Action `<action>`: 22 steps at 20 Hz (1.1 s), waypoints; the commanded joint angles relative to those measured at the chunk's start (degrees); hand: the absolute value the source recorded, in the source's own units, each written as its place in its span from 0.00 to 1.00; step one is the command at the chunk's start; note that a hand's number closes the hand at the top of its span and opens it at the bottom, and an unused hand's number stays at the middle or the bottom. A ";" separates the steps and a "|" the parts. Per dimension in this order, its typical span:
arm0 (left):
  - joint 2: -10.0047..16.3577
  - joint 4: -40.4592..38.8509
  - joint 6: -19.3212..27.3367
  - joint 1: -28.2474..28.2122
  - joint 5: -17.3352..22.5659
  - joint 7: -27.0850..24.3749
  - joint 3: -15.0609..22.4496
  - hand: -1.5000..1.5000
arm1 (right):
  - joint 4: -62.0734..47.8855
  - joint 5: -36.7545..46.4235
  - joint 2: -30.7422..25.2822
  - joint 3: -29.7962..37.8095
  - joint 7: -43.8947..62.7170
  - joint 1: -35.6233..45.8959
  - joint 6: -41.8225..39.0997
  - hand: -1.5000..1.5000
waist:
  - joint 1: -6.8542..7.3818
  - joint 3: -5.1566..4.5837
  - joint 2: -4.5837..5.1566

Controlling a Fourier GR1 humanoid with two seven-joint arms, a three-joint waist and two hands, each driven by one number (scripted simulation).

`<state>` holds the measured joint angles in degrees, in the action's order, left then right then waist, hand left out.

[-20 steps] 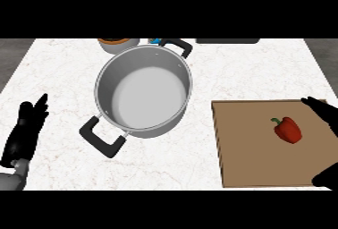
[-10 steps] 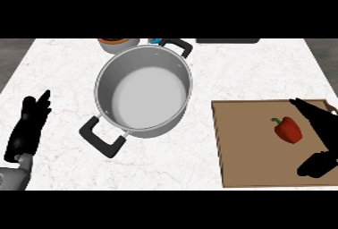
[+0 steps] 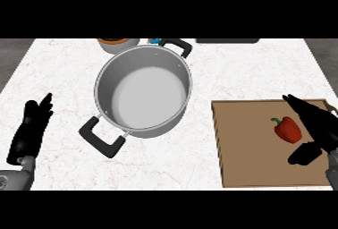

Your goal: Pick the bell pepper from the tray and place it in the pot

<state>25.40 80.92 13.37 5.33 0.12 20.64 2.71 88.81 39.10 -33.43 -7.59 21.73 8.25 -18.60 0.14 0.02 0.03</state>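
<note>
Red bell pepper (image 3: pixel 288 129) on tray (image 3: pixel 244 147)

A single head view looked steeply down on the surface (image 3: pixel 59 67) from above, near enough that both forearms entered at the lower edge.

The right hand (image 3: pixel 315 121) hides part of the tray's (image 3: pixel 254 152) right side, and its forearm runs off the right edge. Beyond the pot (image 3: pixel 142 96), a grey container (image 3: pixel 117 43) is half hidden. The blue thing (image 3: pixel 154 41) beside it is too small to tell.
</note>
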 commanded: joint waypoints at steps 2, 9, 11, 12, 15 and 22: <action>0.05 -4.56 -3.28 3.67 -0.67 -0.54 -3.86 0.50 | 2.71 2.74 -0.02 2.09 -0.88 -3.13 -1.87 0.00 | -0.46 -0.04 -0.04; -0.38 1.90 -5.79 0.59 -2.40 3.05 -5.60 0.50 | -11.88 7.19 3.77 3.78 -6.41 2.03 -0.16 0.00 | 0.05 -0.01 -0.01; -1.94 4.43 -5.41 -2.57 -3.58 1.41 -5.54 0.50 | -9.23 7.23 5.94 3.57 -1.47 5.45 -5.04 0.00 | 0.11 -0.03 -0.06; -2.02 5.01 -4.99 -2.28 -4.62 2.38 -5.33 0.50 | -13.18 9.79 5.76 2.84 -6.89 1.59 0.99 0.00 | 0.06 -0.01 -0.04; -4.40 -2.59 -4.58 3.90 -6.86 1.52 -5.39 0.50 | -9.15 10.23 8.98 2.67 -2.21 2.04 -1.49 0.00 | -0.32 -0.03 -0.02; -4.82 0.81 -7.97 1.80 -6.73 2.87 -9.08 0.50 | -14.75 12.15 9.35 6.22 -7.16 2.82 -0.07 0.00 | -0.18 -0.03 -0.06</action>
<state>20.99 82.07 6.78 6.21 -6.00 22.58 -4.52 71.64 49.92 -25.03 -1.98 14.42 13.50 -18.40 0.12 0.01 0.01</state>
